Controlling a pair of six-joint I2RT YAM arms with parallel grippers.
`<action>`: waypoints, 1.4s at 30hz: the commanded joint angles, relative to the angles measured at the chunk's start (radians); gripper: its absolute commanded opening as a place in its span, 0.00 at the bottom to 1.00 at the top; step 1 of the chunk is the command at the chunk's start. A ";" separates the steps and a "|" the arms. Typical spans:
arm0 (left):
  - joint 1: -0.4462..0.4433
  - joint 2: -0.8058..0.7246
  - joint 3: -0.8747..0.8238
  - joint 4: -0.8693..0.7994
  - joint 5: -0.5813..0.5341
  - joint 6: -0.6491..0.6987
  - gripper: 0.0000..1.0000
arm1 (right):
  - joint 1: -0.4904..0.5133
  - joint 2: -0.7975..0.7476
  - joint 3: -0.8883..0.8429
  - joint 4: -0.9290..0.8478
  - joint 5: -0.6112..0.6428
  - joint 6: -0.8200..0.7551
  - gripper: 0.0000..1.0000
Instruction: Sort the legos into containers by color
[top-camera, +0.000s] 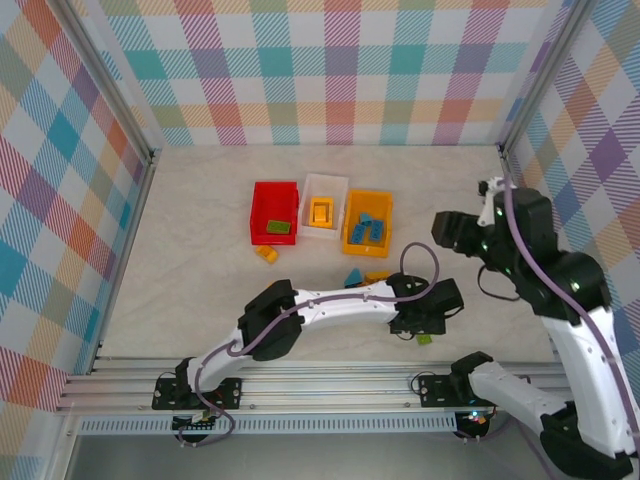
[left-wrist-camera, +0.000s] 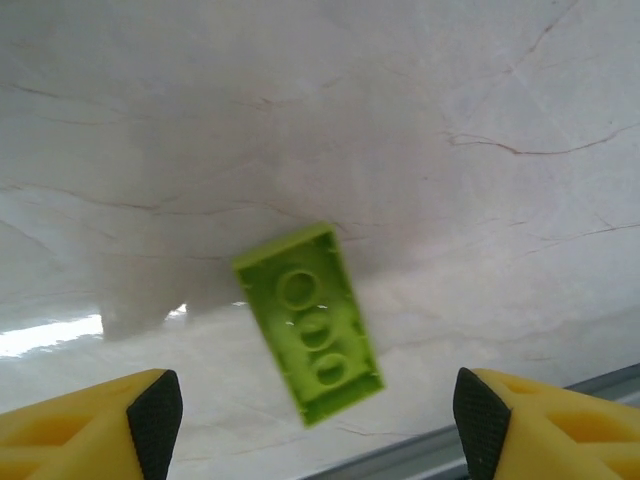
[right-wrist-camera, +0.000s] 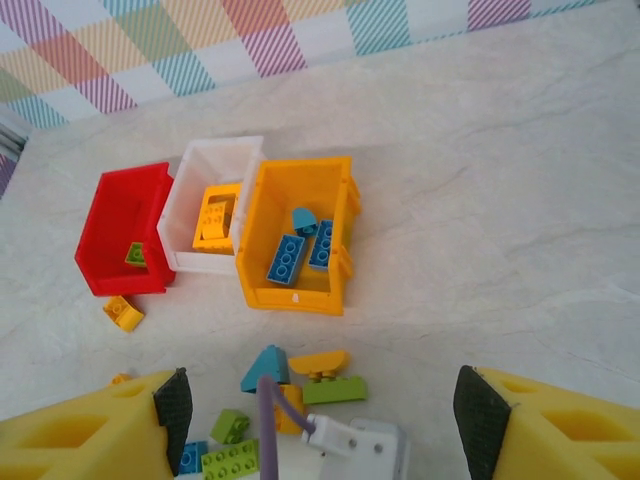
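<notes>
One lime lego lies just ahead of left pincer, betw. its spread, released fingers.

Room around the bins, a crowd by my left arm.
My left hand hangs spread above one lime green brick with bare desk all round it; the metal rail runs just beside. My left arm lies across the near desk, lower and nearer me than my spread right hand, partly covering the loose bricks. The red bin, white bin and orange-yellow bin stand too close for a hand between; right of them and behind them the desk lies open.
</notes>
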 joint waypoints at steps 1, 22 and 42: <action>-0.013 0.063 0.079 -0.137 0.042 -0.082 0.74 | -0.003 -0.027 -0.010 -0.083 0.023 -0.008 0.72; -0.009 0.150 0.100 -0.142 -0.002 -0.134 0.49 | -0.003 -0.078 -0.062 -0.090 -0.019 0.034 0.70; 0.103 -0.339 -0.353 -0.049 -0.284 0.053 0.04 | -0.001 -0.089 -0.181 0.006 -0.244 0.009 0.66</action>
